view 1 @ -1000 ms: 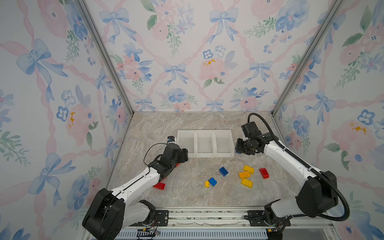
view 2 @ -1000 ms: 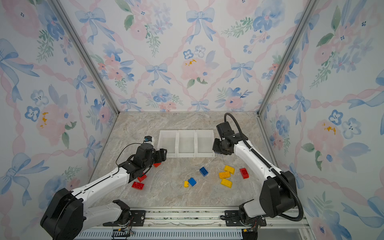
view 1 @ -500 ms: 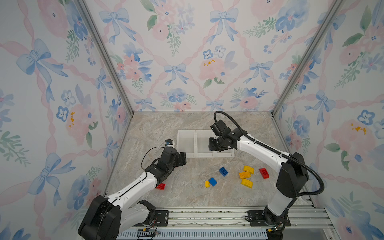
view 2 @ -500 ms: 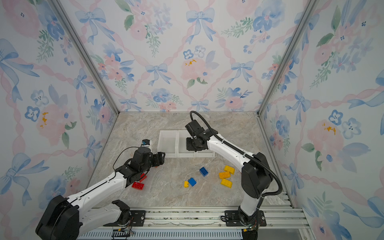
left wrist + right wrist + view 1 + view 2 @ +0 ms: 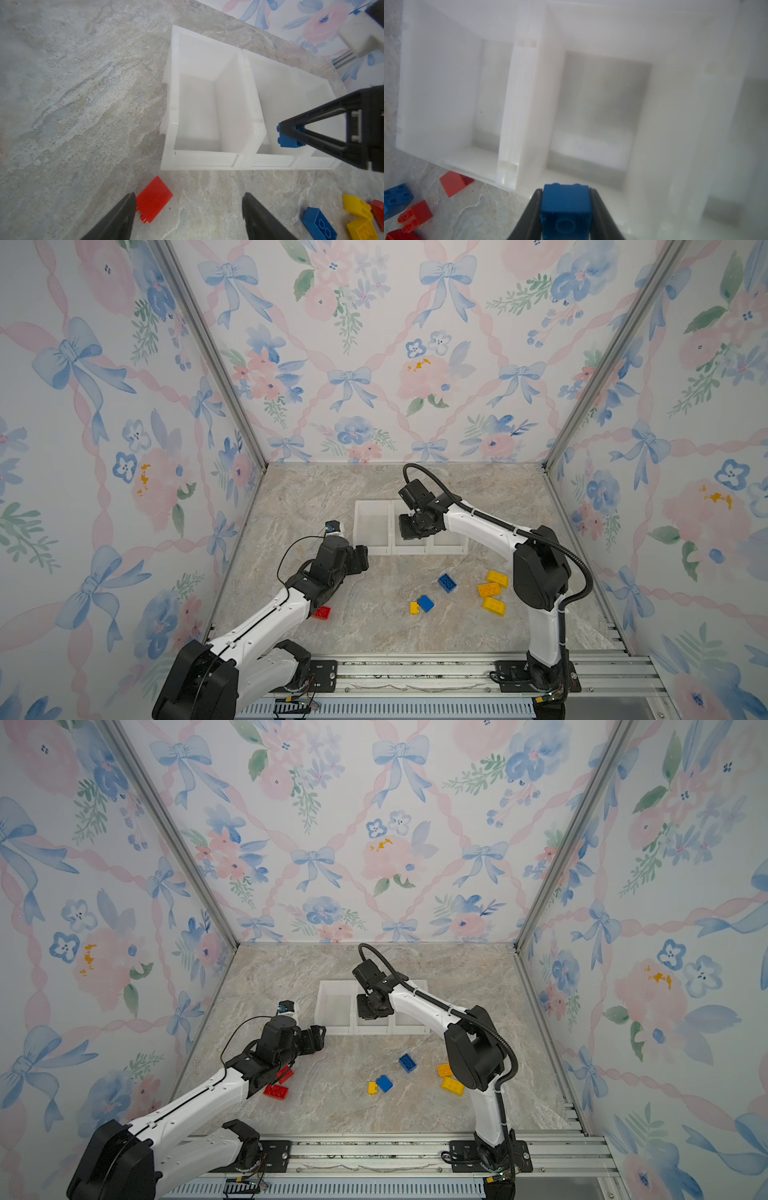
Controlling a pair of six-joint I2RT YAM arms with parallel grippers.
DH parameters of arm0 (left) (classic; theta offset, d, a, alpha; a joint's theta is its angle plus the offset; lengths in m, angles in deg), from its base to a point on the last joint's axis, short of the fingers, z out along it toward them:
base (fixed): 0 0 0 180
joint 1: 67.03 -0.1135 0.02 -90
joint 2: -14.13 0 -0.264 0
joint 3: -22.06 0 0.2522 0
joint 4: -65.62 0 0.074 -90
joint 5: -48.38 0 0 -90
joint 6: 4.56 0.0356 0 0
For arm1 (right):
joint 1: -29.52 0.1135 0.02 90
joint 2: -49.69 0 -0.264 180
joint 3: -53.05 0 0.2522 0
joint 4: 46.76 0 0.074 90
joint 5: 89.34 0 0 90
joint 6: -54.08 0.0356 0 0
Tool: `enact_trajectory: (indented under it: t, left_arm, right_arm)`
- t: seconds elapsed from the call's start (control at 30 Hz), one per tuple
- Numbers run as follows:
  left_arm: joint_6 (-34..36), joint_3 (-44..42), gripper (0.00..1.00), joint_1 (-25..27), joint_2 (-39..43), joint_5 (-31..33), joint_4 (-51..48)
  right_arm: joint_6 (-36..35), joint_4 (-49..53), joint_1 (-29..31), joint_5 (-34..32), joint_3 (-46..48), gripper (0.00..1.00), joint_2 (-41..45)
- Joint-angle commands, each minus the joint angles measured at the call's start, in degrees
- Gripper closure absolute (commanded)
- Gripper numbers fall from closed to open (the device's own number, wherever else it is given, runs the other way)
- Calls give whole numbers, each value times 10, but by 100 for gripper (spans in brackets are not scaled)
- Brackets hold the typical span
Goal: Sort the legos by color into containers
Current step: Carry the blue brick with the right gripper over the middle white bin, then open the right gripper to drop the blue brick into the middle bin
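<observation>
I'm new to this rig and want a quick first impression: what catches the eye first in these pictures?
The right gripper, shut on a blue brick above the middle of three joined white bins, draws the eye first. Next come the yellow bricks scattered on the marble table in front, and the open left gripper beside a red brick.

You're running two matching arms: the left arm (image 5: 266, 614) and the right arm (image 5: 478, 526) both have glossy white shell links between rounded black joint housings. A ribbed black hose (image 5: 584, 572) runs along the right one, and a thin black wire (image 5: 279, 564) loops off the left. Your jaws are slim black tapering wedges with open triangular frames.
</observation>
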State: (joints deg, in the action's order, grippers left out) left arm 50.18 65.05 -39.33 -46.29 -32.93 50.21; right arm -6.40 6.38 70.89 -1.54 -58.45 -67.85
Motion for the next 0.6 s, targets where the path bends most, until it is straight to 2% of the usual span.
enact_trajectory:
  t: [0.0, 0.13, 0.47, 0.57]
  left_arm:
    - [-6, -5, 18, -7, 8, -1, -19]
    - [-3, -5, 18, -11, 9, 0, -23]
    - [3, -10, 18, -25, 11, -4, -23]
    - [5, -12, 18, -27, 9, -6, -23]
  right_arm:
    - [-6, 9, -2, -9, -30, 73, -29]
    - [-4, 16, -5, -9, -43, 70, -50]
    - [2, 23, -10, -8, -43, 49, -65]
    - [2, 25, -11, -9, -44, 48, -62]
